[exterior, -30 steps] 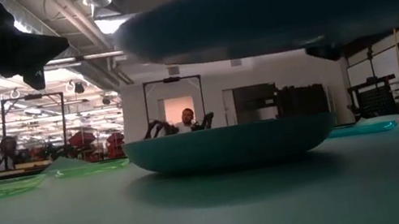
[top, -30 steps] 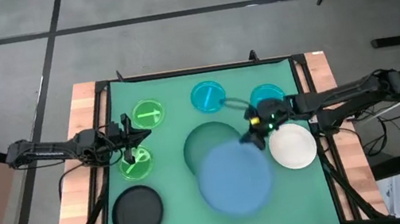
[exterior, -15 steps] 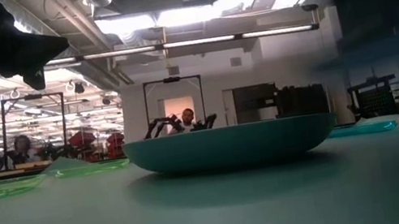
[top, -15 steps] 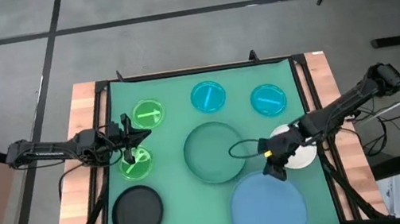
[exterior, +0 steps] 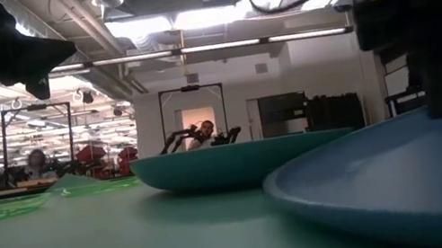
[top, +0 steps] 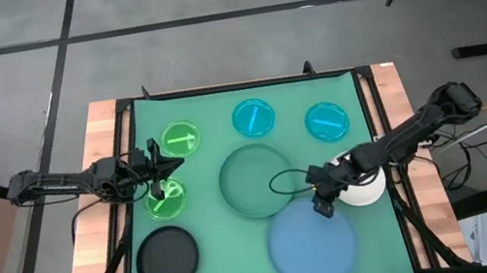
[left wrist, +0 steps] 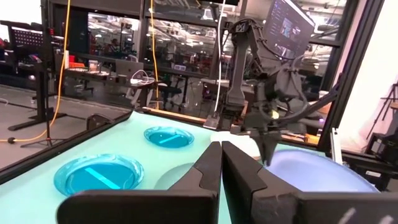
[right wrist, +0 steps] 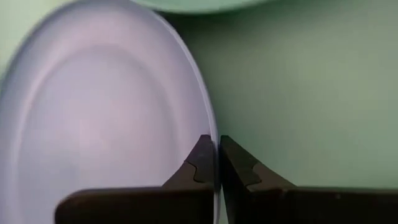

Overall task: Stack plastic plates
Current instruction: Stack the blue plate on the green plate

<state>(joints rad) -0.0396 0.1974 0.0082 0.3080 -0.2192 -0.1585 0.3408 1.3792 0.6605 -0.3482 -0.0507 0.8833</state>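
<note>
My right gripper (top: pixel 323 205) is shut on the large blue plate (top: pixel 312 243), which lies toward the table's near edge, just near of the large teal plate (top: pixel 256 182). The white plate (top: pixel 367 190) is partly hidden under my right arm. My left gripper (top: pixel 166 182) hangs shut above a small bright green plate (top: pixel 166 203) on the left and touches nothing. A second green plate (top: pixel 180 139), two cyan plates (top: pixel 253 117) (top: pixel 326 120) and the black plate (top: pixel 167 258) rest flat on the mat. My right gripper pinches the blue plate's rim (right wrist: pixel 213 124) on its far right side between the two fingers (right wrist: pixel 200 163), one above the rim and one below. The fingers come slanting down from the table's right. In the low view the plate (exterior: pixel 394 175) tilts, its held side raised.
The green mat (top: pixel 217 219) is framed by dark rails and wooden side strips (top: pixel 90 249). Bare mat lies between the black plate and the blue plate. A cable loop (top: pixel 281 184) from my right arm lies over the teal plate. A person (exterior: pixel 207 131) sits beyond the table.
My right gripper carried the blue plate from above the teal plate toward the table's near edge and down, from high over the low camera to just above the mat. In the last half second it moved a little back toward the teal plate. The plate now sits tilted.
</note>
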